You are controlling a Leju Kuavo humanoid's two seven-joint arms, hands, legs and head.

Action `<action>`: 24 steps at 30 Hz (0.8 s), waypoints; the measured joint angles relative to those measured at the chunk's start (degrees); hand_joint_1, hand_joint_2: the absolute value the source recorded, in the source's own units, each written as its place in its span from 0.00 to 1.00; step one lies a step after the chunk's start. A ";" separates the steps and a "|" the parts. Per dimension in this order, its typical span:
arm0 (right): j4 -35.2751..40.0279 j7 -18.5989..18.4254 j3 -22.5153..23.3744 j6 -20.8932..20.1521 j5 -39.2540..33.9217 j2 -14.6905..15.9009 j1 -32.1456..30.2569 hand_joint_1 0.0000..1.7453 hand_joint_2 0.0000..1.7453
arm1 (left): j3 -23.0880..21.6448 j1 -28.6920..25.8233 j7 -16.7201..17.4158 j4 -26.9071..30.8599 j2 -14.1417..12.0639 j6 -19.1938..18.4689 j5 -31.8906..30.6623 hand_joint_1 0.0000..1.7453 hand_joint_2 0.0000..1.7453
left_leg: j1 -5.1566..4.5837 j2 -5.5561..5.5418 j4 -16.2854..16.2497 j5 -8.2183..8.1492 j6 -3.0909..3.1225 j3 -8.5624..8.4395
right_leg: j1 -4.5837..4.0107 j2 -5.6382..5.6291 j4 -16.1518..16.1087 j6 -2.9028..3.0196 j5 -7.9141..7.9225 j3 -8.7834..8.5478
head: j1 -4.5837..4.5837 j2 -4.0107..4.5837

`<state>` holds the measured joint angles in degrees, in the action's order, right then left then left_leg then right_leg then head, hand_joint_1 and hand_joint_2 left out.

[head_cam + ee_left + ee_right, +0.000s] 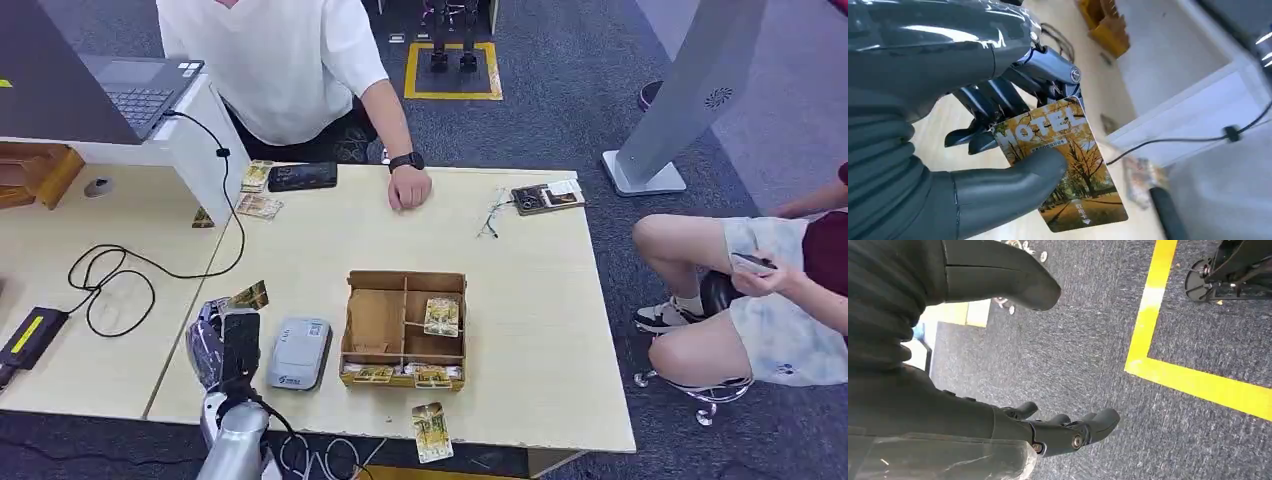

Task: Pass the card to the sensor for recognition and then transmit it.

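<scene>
From the head view I see my left hand (222, 340) raised over the table (520, 270), pinching a card (250, 296) that sticks out past the fingertips, toward the far side. The sensor (300, 352) lies just beside the hand on its inner side, and a box (404, 328) of more cards sits beyond that. One loose card (431, 431) lies at the near table edge. A person (290, 60) rests a fist on the far edge.

In the left wrist view my thumb (1013, 182) presses the card (1068, 165) against the dark fingers (993, 107) behind it (the print reads HOTEL over yellow trees). Most of the card reaches out beyond the grip.

In the right wrist view my right hand (998, 365) hangs over grey carpet (1088, 340) with a yellow line (1188, 385), its fingers (1073, 430) apart from the thumb and holding nothing.
</scene>
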<state>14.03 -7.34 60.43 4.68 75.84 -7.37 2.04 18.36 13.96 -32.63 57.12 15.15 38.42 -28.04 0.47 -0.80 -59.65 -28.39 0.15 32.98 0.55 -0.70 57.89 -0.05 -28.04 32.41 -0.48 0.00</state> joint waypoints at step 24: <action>-0.20 0.20 -0.22 -1.16 3.17 0.00 1.07 0.00 1.00 | -7.67 -0.32 2.73 20.28 1.77 -0.02 -31.09 1.00 1.00 | 0.00 0.04 -0.03 0.02 -0.02 -0.02 | 0.01 -0.03 0.00 -0.01 0.02 0.05 | -0.07 0.00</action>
<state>13.84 -7.15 60.22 3.52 79.01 -7.37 3.11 10.69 13.64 -29.90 77.40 16.92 38.40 -59.13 0.47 -0.76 -59.67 -28.38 0.12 32.96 0.56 -0.73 57.90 -0.05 -28.03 32.46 -0.55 0.00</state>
